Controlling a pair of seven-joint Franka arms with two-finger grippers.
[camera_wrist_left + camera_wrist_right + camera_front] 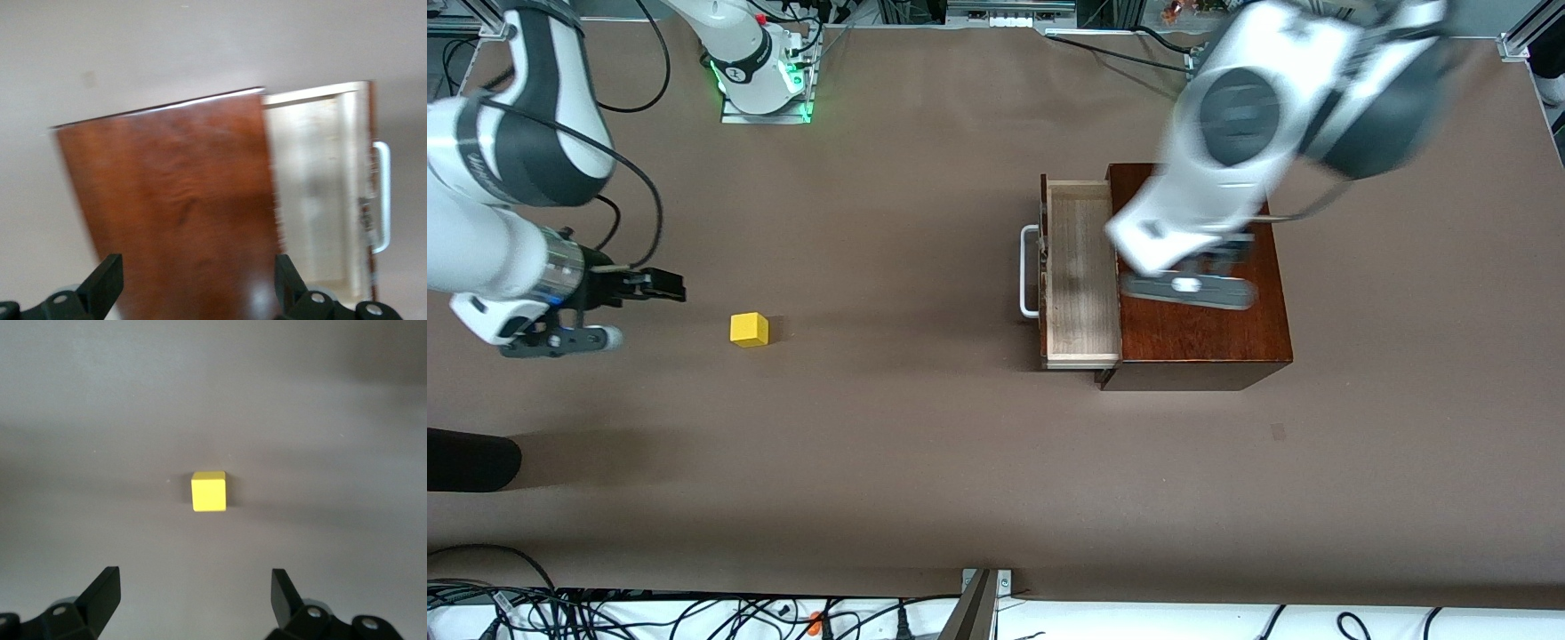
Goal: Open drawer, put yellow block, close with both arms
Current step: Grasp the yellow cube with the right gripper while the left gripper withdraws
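We see the drawer [1083, 271] pulled open and empty, so fetching comes next. Our right gripper [665, 285], spread wide, hangs just beside the yellow block [749, 329] on the surface [925, 462]; it must drop over it. Our left gripper [193, 280], also spread, hangs over the wooden box [1209, 329].

Yellow block [749, 328]; pale wood drawer [1083, 276], white handle [1029, 271]; brown table [889, 444].
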